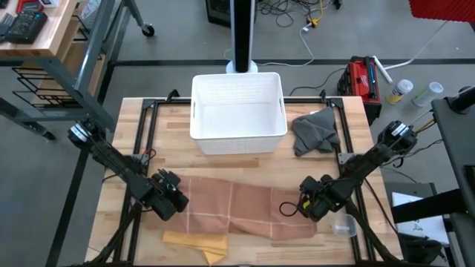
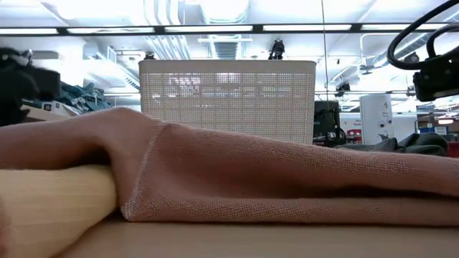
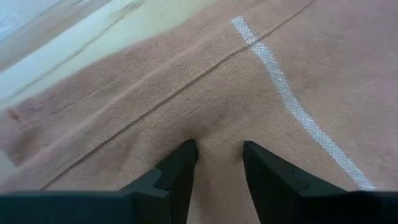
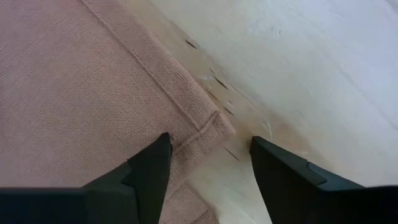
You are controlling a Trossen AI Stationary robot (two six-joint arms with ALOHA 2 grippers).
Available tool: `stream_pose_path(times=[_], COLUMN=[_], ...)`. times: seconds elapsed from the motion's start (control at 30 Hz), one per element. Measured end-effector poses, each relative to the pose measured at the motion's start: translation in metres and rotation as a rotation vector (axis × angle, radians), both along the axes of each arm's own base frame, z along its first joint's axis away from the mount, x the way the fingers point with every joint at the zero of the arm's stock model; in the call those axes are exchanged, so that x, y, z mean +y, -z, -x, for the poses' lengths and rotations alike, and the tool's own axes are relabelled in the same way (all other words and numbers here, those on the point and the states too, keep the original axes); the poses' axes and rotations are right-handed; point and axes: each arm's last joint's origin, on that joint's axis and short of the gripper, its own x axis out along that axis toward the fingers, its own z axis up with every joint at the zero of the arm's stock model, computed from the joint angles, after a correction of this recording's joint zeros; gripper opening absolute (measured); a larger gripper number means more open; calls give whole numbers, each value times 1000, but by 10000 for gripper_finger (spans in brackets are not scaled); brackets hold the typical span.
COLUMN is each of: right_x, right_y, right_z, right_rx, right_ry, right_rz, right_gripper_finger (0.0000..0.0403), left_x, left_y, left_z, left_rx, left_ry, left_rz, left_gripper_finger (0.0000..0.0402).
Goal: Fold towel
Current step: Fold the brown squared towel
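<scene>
Left gripper (image 1: 177, 197), fingers parted, pressing the nine-o'clock end of the pink towel (image 1: 237, 208) spread across the table (image 1: 245, 163) at six o'clock from the white basket (image 1: 237, 111); right gripper (image 1: 310, 199), fingers spread, straddling the towel's three-o'clock corner; yellow cloth (image 1: 197, 242) below.

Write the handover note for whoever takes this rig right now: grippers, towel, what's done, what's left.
Left gripper: open, fingers straddling a ridge of cloth at the pink towel's left end.
Right gripper: open, low over the towel's right corner, nothing pinched.
Towel lies spread along the table's front, rumpled, partly over a yellow cloth. White basket at the back, grey cloth beside it.
Done: both grippers placed at the ends.
Left: grasp both ends, then fold.
</scene>
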Motion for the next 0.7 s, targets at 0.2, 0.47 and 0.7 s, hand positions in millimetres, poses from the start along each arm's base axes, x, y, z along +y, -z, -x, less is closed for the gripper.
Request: stream_pose_path(times=[0.2, 0.47, 0.7], right_x=[0, -1, 0], right_y=[1, -1, -8], right_z=[0, -3, -6], right_rx=[22, 10, -4], right_ry=[-49, -98, -94], right_rz=[-3, 8, 38], right_gripper_finger=[147, 20, 8], left_x=[-8, -17, -26], left_y=[-1, -15, -40], left_z=[-9, -22, -32], left_rx=[-91, -194, -195], left_ry=[65, 163, 236], left_rz=[52, -12, -36], left_gripper_finger=[117, 91, 75])
